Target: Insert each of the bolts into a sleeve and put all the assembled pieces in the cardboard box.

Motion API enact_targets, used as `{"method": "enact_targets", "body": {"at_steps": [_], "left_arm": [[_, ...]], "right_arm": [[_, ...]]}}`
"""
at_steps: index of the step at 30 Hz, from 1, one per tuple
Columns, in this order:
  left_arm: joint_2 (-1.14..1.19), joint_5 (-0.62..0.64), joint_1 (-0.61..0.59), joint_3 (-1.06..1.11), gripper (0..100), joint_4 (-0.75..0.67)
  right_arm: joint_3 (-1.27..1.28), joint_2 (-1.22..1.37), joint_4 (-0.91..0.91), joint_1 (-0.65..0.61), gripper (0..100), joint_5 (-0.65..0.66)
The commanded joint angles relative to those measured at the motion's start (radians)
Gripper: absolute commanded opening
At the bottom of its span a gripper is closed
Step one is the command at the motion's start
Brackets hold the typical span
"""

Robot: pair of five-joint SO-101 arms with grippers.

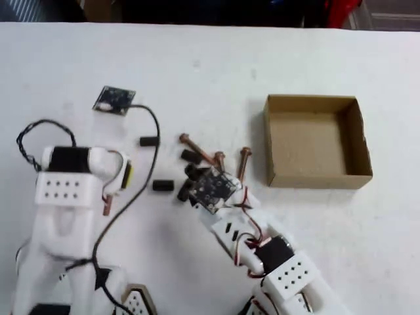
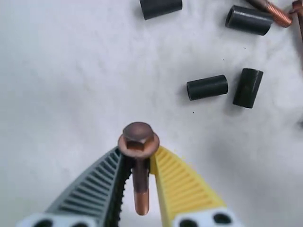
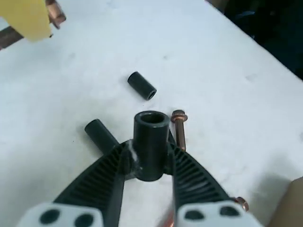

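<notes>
The left gripper [image 2: 138, 155] is clamped on a copper bolt [image 2: 138, 139], its head beyond the fingertips. The right gripper [image 3: 150, 153] pinches a black sleeve [image 3: 151, 135], open bore toward the wrist camera. Loose sleeves [image 1: 163, 186] and loose bolts [image 1: 244, 161] lie on the table [image 1: 262, 52], beside the cardboard box [image 1: 315, 104]

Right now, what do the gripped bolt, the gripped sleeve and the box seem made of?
The bolt: probably copper-plated metal, by its reddish sheen. The sleeve: matte black, plastic or coated metal, unclear which. The cardboard box: plain brown cardboard, dull and unprinted.
</notes>
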Motion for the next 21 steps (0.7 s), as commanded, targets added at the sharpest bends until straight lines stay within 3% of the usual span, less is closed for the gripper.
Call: {"method": "enact_targets", "body": {"at_steps": [1,7,12,15,21], "left_arm": [[-0.125,0.011,-0.001,0.041,2,-0.094],[-0.271,0.011,-0.053,0.186,2,-0.249],[-0.321,0.009,-0.044,0.236,2,-0.324],[-0.335,0.011,-0.042,0.238,2,-0.341],[-0.386,0.011,0.064,0.239,2,-0.334]], "right_arm": [[0.055,-0.018,-0.2,-0.012,1.6,-0.009],[0.118,-0.018,-0.315,-0.012,1.6,-0.012],[0.115,-0.018,-0.318,-0.01,1.6,-0.222],[0.115,-0.018,-0.318,-0.01,1.6,-0.272],[0.146,-0.016,-0.432,-0.012,1.6,-0.27]]}}
